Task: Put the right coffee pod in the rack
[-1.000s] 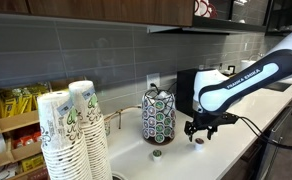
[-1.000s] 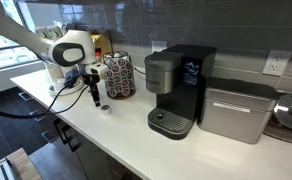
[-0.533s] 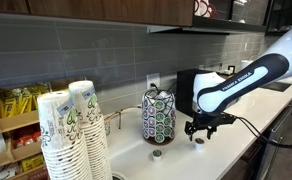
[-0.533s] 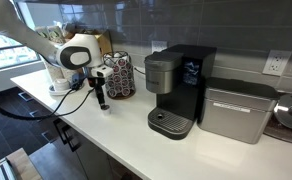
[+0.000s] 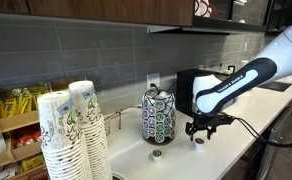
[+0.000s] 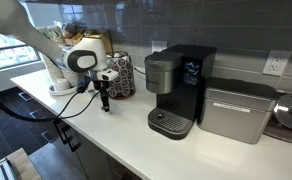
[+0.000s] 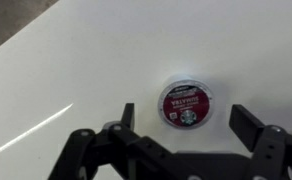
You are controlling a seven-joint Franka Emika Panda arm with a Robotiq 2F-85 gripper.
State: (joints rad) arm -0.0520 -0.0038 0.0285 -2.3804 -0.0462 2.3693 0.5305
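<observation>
The right coffee pod (image 7: 186, 104) lies on the white counter, white-rimmed with a dark red lid, centred between my open fingers in the wrist view. It also shows in an exterior view (image 5: 197, 141) just under my gripper (image 5: 198, 128). My gripper (image 7: 186, 126) is open and empty, hovering straight above the pod. The rack (image 5: 157, 116) is a dark carousel with a black wire top, studded with green-and-white lids, standing left of the gripper. It stands just behind my gripper (image 6: 104, 100) in an exterior view (image 6: 117, 75). There the pod is hidden by the fingers.
A darker loose pod (image 5: 156, 153) lies in front of the rack. Stacked paper cups (image 5: 71, 130) fill the near left. A black coffee machine (image 6: 176, 85) and a silver box (image 6: 236, 110) stand beside the rack. Snack boxes (image 5: 16, 110) line the wall.
My gripper has moved sideways along the counter toward the coffee machine and now sits over the right pod. It stayed open. The pods and rack have not moved.
</observation>
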